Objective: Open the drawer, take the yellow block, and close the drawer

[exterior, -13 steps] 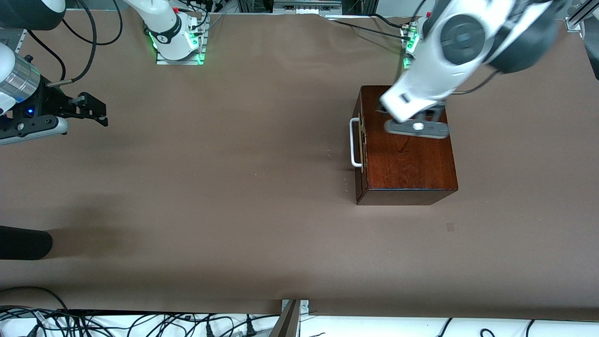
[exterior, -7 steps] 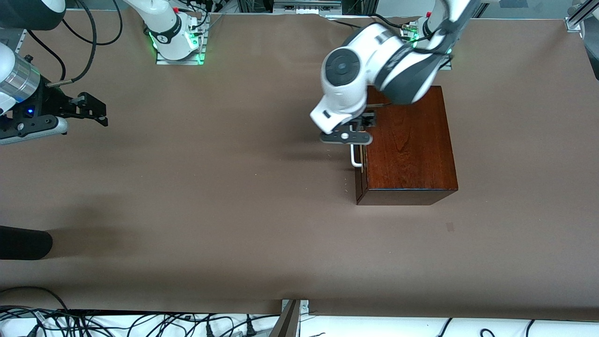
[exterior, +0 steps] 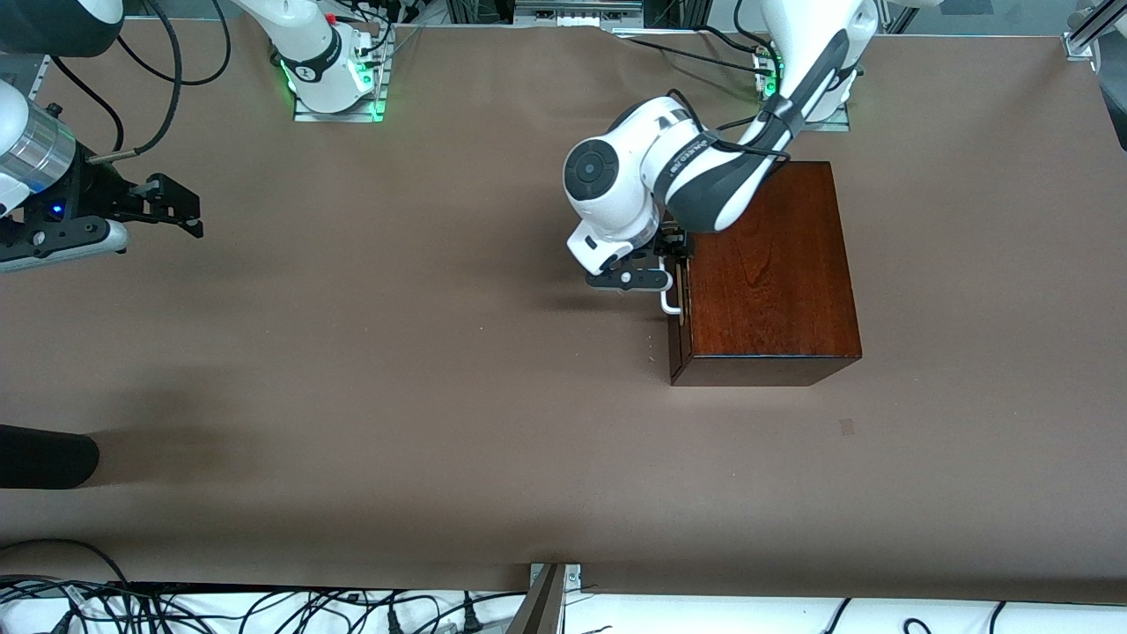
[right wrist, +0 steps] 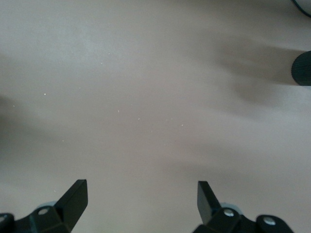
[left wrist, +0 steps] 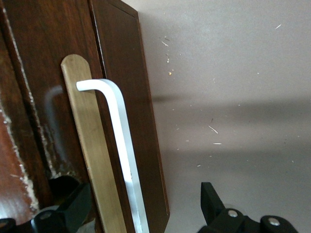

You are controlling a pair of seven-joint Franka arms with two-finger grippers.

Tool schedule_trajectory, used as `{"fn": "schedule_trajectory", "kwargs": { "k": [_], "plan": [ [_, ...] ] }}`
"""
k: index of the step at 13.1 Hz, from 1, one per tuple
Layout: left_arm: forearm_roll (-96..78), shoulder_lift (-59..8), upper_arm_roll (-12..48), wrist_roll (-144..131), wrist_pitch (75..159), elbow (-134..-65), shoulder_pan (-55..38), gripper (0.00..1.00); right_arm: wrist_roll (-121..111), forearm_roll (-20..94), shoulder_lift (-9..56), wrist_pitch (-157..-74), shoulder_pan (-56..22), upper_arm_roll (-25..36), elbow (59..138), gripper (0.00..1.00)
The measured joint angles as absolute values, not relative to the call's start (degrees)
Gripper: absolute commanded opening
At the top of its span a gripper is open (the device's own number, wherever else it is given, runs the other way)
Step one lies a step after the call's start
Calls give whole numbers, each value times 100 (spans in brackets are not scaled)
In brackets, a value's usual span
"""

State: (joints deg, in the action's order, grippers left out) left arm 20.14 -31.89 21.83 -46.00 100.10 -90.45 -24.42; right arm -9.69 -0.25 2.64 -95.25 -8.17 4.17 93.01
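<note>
There, the fingers (left wrist: pixel 75 211) of the left gripper (left wrist: pixel 141 213) stood apart, one on each side of the white handle (left wrist: pixel 121 145), which ran between them without either finger visibly pressing on it. One finger lay against the dark front of the drawer (left wrist: pixel 34 121), just beside the brass plate (left wrist: pixel 92 160) under the handle; its partner hung over the bare desk (left wrist: pixel 233 73) in front of the drawer. In the front view the left gripper (exterior: pixel 656 275) sat at the handle (exterior: pixel 671 304), low in front of the wooden box (exterior: pixel 766 273), and the drawer (exterior: pixel 676 326) was shut flush with the box's face. The yellow block could not be seen in any view. The box stood on the brown desk (exterior: pixel 440 352) toward the left arm's end, close to that arm's base.

The right gripper (exterior: pixel 180 210) waited over the desk at the right arm's end, its fingers (right wrist: pixel 73 196) spread wide with nothing between them but bare desk (right wrist: pixel 146 97).
</note>
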Motion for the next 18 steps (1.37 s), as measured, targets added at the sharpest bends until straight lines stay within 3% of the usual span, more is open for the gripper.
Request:
{"fn": "schedule_trajectory", "kwargs": {
  "k": [18],
  "plan": [
    [2144, -3531, 2164, -5063, 10444, -9021, -2560, 100, -969, -25, 264, -9525, -817, 415, 9301, 100]
  ]
}}
